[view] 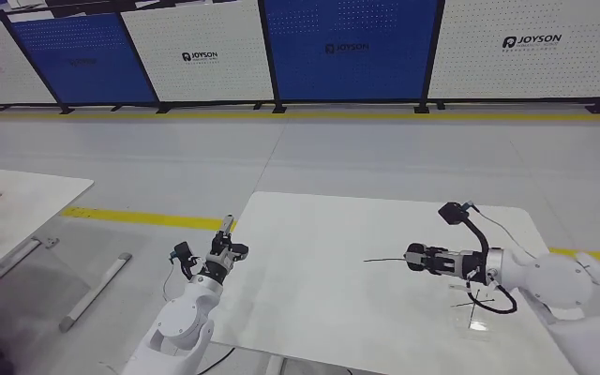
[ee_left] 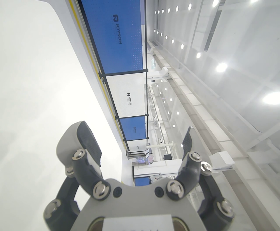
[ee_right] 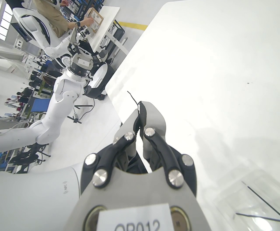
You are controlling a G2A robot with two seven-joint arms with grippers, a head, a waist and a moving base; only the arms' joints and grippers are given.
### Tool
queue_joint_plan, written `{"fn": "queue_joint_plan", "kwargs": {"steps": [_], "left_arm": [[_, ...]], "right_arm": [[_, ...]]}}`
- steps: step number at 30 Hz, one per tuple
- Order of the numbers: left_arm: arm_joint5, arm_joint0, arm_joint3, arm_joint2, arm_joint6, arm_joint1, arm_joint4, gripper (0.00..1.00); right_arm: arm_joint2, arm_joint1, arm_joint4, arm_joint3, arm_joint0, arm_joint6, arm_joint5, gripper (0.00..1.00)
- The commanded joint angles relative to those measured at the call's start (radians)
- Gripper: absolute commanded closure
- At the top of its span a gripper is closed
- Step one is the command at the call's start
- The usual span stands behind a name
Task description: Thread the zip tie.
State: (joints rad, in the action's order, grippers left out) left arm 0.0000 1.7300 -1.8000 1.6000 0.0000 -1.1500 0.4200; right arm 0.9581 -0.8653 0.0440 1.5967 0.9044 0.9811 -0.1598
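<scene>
zip tie (view: 384, 260) pinched in right hand (view: 411, 257), long strand from above, short tip from the wrist, left hand (ee_left: 140, 142) released

Zip tie (ee_right: 132, 97): clamped length hidden between the fingers of the right gripper (ee_right: 140, 107); locking head too small to discern. Beside that gripper's wrist, spare ties (ee_right: 260, 198) are cut off at the frame edge.

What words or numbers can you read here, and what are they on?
"JOYSON": on the wall panels, blue and white.
"OP012": white label behind the right end effector, bottom cut off.
"NFC": tiny mark on the white arm.
Too small to read: the line under each panel logo; stickers on the cardboard box.
At the left end effector, the label has its print cut off.
</scene>
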Motion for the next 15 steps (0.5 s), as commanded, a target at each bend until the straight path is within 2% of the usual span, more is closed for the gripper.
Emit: {"fn": "queue_joint_plan", "kwargs": {"steps": [1,4,5,6,7,8,10,13,14,15], "left_arm": [[0.0,0.0,0.0,0.0,0.0,0.0,0.0,0.0],[0.0,0.0,0.0,0.0,0.0,0.0,0.0,0.0],[0.017,-0.004,-0.001,-0.007,-0.017,-0.001,0.022,0.0],[0.062,-0.008,-0.008,-0.012,-0.056,-0.001,0.054,0.0],[0.097,-0.015,-0.029,0.002,-0.081,0.002,0.068,0.0],[0.121,-0.009,-0.048,0.0,-0.106,0.003,0.07,0.0],[0.211,0.007,-0.111,0.007,-0.171,0.007,0.092,0.0],[0.31,0.027,-0.195,0.003,-0.213,0.012,0.075,0.0],[0.34,0.031,-0.219,-0.001,-0.215,0.014,0.061,0.0],[0.34,0.037,-0.23,-0.014,-0.22,0.015,0.051,0.0]], "right_arm": [[0.0,0.0,0.0,0.0,0.0,0.0,0.0,1.0],[0.0,0.0,0.0,0.0,0.0,0.0,0.0,1.0],[0.001,0.0,-0.005,-0.003,0.002,-0.009,0.003,1.0],[0.004,0.0,-0.033,-0.004,0.008,-0.042,0.012,1.0],[0.0,0.0,-0.08,0.009,0.017,-0.072,0.014,1.0],[-0.002,-0.001,-0.096,0.016,0.023,-0.089,0.007,1.0],[-0.003,-0.003,-0.125,0.019,0.031,-0.123,-0.015,1.0],[-0.012,-0.008,-0.189,0.032,0.028,-0.162,-0.038,1.0],[-0.017,-0.011,-0.213,0.035,0.027,-0.175,-0.05,1.0],[-0.02,-0.012,-0.234,0.039,0.024,-0.186,-0.053,1.0]]}}
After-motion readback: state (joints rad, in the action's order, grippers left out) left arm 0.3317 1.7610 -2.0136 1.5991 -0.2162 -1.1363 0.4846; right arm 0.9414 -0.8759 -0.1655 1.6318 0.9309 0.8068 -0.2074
